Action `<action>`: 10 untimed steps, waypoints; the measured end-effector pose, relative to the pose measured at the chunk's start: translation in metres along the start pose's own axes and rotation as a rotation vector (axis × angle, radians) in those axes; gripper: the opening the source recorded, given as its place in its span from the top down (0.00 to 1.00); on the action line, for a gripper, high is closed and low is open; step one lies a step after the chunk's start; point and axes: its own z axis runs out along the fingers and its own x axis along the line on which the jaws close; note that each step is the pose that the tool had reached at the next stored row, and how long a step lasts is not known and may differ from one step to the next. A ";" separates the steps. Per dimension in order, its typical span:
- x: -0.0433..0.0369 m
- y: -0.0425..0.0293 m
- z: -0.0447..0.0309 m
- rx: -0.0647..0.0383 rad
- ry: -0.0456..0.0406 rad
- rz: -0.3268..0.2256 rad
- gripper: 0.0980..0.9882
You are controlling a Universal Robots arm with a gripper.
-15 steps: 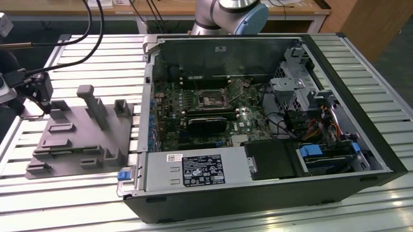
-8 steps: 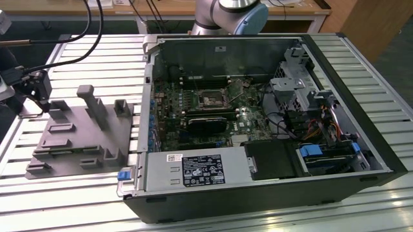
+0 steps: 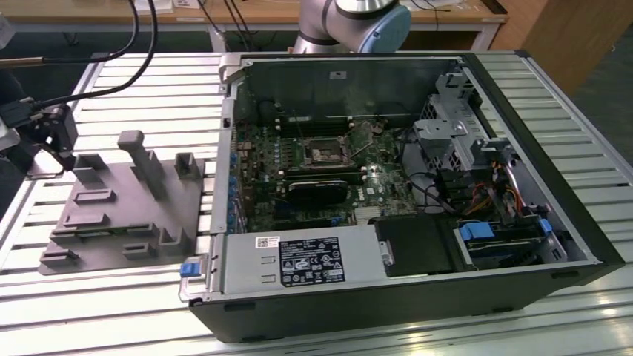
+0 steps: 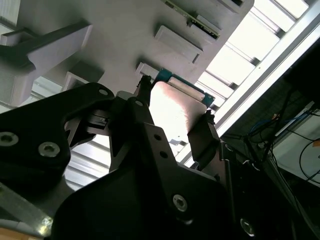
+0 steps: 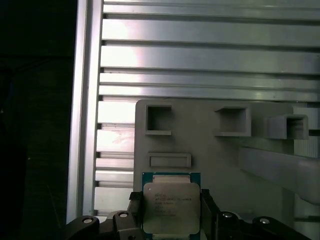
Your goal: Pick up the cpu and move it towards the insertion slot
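Slatted aluminium tabletop (image 3: 148, 81), with wooden benches behind its far edge. The base of the robot arm (image 3: 356, 18) stands at that far edge, about mid-width.

Exterior view, from its left:
- The end effector (image 3: 58, 144), black and trailing cables (image 3: 138, 37), is at the tabletop's edge on the exterior view's left. It is over the far left corner of the grey plastic fixture (image 3: 118, 215).
- The fixture lies flat near that same edge, with upright posts and shallow square recesses on top.
- An open computer case (image 3: 559, 185) lies on its side and takes up the middle of the tabletop through to the exterior view's right.
- Inside it, the insertion slot (image 3: 325, 154) sits on the green motherboard. It has a silver frame and a dark centre, and is well apart from the end effector.
- A long black card (image 3: 319, 189) is just on the near side of the slot.
- A labelled power supply (image 3: 296, 261) sits along the case's near wall.

First wrist view:
- The cpu (image 5: 171, 207) shows a silvery face with a green border.
- It sits square between two black fingers (image 5: 206, 200).
- The fingers are narrow and pressed against its two opposite edges, so the end effector is gripping it.
- The fixture's recesses and the tabletop slats lie beyond it.

Second wrist view:
- The chip reads as a bright plate with a teal edge, clamped on both sides.
- It is right at the fixture's edge.
- Cannot tell whether it is clear of the fixture or touching it.
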 end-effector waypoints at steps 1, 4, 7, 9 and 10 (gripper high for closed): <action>0.0000 0.0000 -0.0007 0.000 0.0000 0.000 0.50; 0.0000 0.0002 -0.0032 0.000 0.0001 0.000 0.50; 0.0000 0.0004 -0.0060 -0.001 0.0000 0.000 0.50; 0.0000 0.0005 -0.0077 -0.001 0.0000 0.000 0.50; 0.0000 0.0005 -0.0087 -0.001 0.0001 0.000 0.50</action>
